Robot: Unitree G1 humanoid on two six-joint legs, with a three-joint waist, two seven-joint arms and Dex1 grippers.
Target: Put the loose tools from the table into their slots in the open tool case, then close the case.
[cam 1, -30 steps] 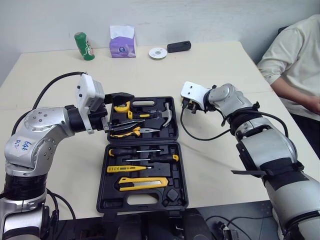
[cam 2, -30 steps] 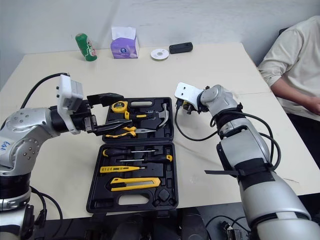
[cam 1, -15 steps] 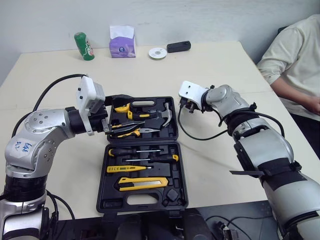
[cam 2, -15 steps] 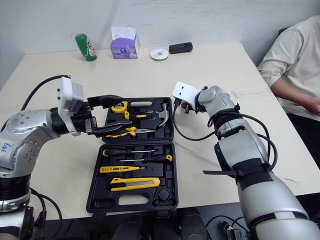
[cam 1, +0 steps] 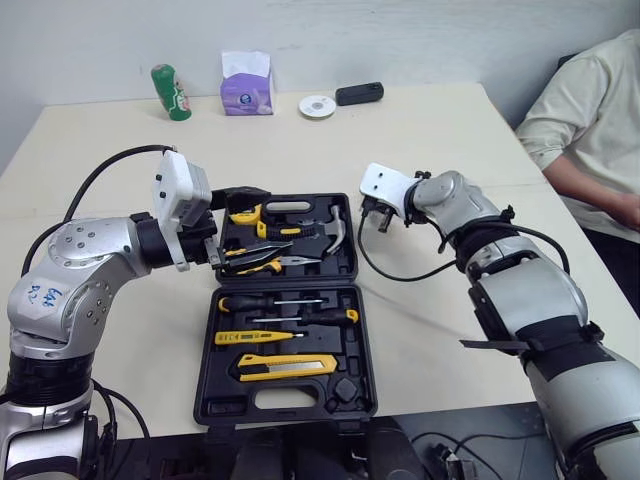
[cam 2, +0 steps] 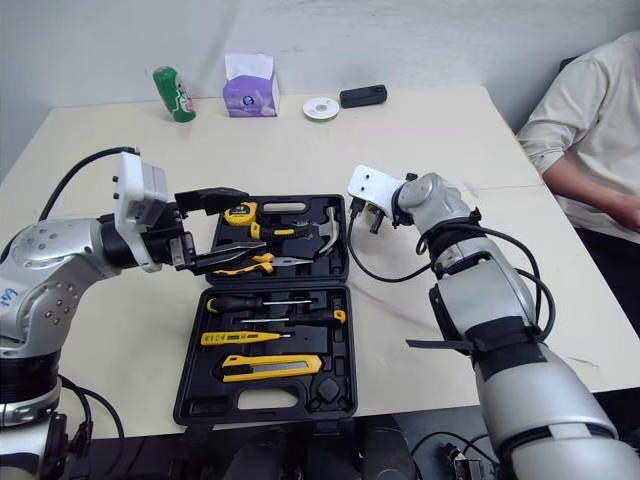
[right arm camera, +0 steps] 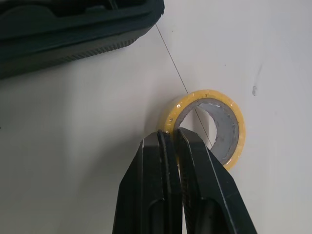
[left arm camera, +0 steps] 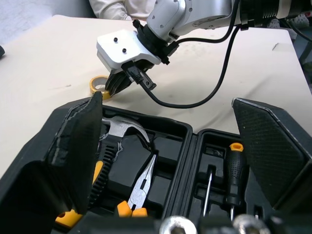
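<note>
Bright, even light; soft shadows

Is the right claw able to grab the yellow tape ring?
Probably yes: the right claw sits at the rim of the tape ring, already closed with the rim between its fingers.

Tool case (cam 1: 290,283) at table (cam 1: 420,130) centre: hammer (cam 1: 335,228), pliers (cam 1: 262,262) in far half, screwdrivers (cam 1: 285,302) in near half. Tape roll (right arm camera: 229,129) on table just right of case. Can (cam 1: 169,92), tissue box (cam 1: 246,88) behind.
</note>
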